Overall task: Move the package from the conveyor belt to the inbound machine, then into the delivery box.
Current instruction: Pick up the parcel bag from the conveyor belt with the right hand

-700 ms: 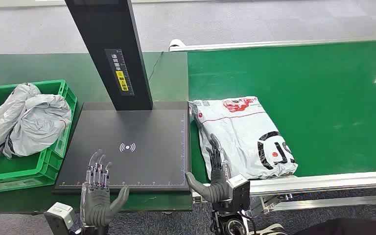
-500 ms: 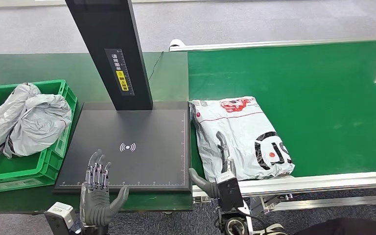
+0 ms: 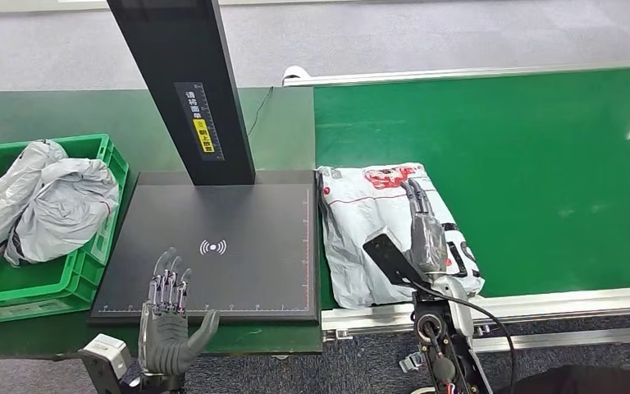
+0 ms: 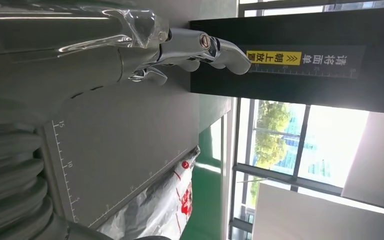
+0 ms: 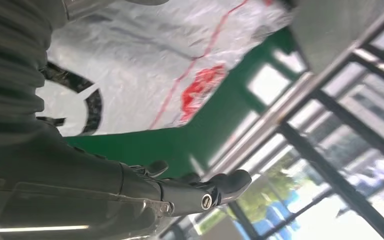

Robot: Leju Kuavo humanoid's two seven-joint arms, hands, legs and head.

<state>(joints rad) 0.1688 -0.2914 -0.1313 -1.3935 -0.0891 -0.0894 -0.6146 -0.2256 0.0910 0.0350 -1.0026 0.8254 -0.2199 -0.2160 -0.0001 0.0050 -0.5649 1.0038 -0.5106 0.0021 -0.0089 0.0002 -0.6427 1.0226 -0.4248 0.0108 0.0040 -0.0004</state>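
Green belting covers the conveyor belt (image 3: 525, 164) on the right of the scene, with a dark green table on the left. On the belt's near left corner lies the package (image 3: 369, 222), a flat grey-white plastic mailer with red and black printing, its left edge just beside the inbound machine. The robot's right hand (image 3: 422, 234) is over the middle of the package, fingers stretched out towards the far side and thumb spread to the left; nothing is grasped, and whether the fingers touch the plastic cannot be told. To the left of the package sits the inbound machine (image 3: 213, 246), a flat black scanning plate with a white wireless symbol, ruler marks along its edges, and a black post (image 3: 184, 90) rising from its far side with a yellow label. The left hand (image 3: 168, 316) hovers at the plate's near edge, fingers spread and released, holding nothing. Further left, a green delivery box (image 3: 90, 271) holds crumpled grey bags (image 3: 57, 205). Beyond the table is grey floor.
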